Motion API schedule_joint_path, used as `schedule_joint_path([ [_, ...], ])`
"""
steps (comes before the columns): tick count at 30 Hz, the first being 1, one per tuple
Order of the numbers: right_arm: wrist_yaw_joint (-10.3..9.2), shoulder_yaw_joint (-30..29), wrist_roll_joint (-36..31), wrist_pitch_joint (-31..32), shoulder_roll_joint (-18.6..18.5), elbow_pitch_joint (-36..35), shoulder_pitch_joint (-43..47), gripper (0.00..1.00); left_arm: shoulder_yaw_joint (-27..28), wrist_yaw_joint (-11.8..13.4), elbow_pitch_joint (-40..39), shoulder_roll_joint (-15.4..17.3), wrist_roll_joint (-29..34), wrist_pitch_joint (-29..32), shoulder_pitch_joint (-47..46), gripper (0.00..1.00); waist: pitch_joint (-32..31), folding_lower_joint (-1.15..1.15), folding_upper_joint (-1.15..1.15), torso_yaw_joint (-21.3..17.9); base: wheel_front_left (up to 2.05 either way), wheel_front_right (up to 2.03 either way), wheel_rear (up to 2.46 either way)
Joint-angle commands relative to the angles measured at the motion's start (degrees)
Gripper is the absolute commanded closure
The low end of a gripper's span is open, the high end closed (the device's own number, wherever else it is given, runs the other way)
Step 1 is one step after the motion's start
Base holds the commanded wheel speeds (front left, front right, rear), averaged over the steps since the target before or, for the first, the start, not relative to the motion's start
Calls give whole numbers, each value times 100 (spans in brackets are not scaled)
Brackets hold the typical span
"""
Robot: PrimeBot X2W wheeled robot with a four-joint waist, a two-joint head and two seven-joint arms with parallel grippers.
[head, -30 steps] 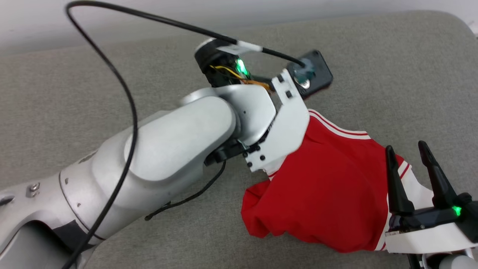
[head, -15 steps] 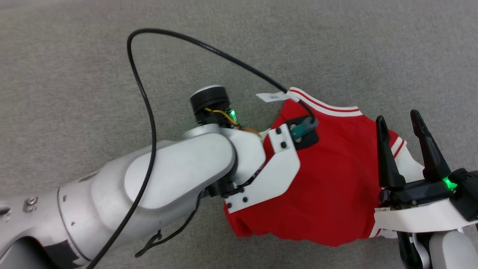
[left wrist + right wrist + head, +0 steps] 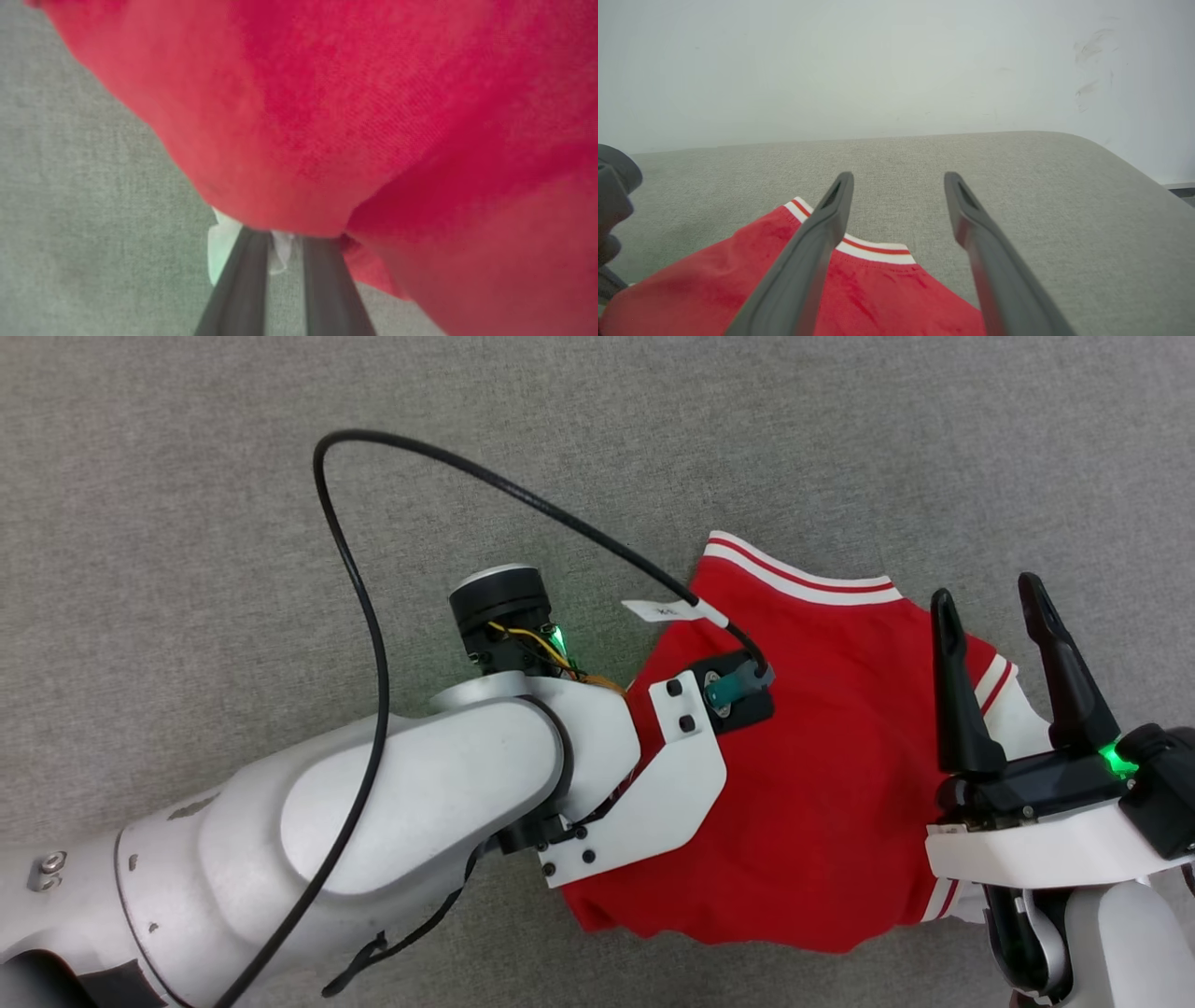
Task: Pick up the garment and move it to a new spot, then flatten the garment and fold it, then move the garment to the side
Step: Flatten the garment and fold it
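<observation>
1. Over the last second the head camera tipped downward, so the whole scene slid. Apart from that, the left arm's wrist (image 3: 653,784), which had stood beyond the striped hem (image 3: 794,574), came back over the red cloth of the garment (image 3: 840,756).
2. To my judgement the garment was just being gripped, where it lay, for the move to its new spot. It was still bunched, so flattening was not yet begun.
3. The left pincer (image 3: 287,235) was still closing, nearly shut, about some white cloth at the garment's edge, well to the left of the right pincer (image 3: 985,590).
4. The right pincer was released, with nothing between its fingers.
5. The garment lay on the grey counter (image 3: 187,523), left of the right pincer and partly under it. Whether they touched, I could not tell.
</observation>
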Motion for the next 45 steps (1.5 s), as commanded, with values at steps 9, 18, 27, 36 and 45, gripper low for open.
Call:
schedule_joint_path([
  [9, -6, -204, -67, -12, -26, 82, 283, 0, -95, 6, 278, 139, 102, -1144, -125, 100, -753, -1, 0, 505, 0, 0, 0],
  [18, -6, -282, -109, -13, -156, 71, 633, 0, -96, 5, 718, 816, 113, -2027, 70, 100, -1373, -1, 0, 1053, 0, 0, 0],
  [27, -6, -282, -135, -13, -233, 64, 838, 0, -45, 107, 1561, 1763, -91, -2834, 757, 100, -1575, -1, 0, 1309, 0, 0, 0],
  [36, -6, -289, -172, -13, -253, 93, 975, 0, -141, 362, 2241, 1941, -740, -3347, 2151, 100, -1566, -1, 0, 1315, 0, 0, 0],
  [45, -6, -384, -167, -13, -174, 178, 1204, 0, 140, 385, 1970, 2084, -805, -3723, 1920, 0, -1996, -1, 0, 1469, 0, 0, 0],
])
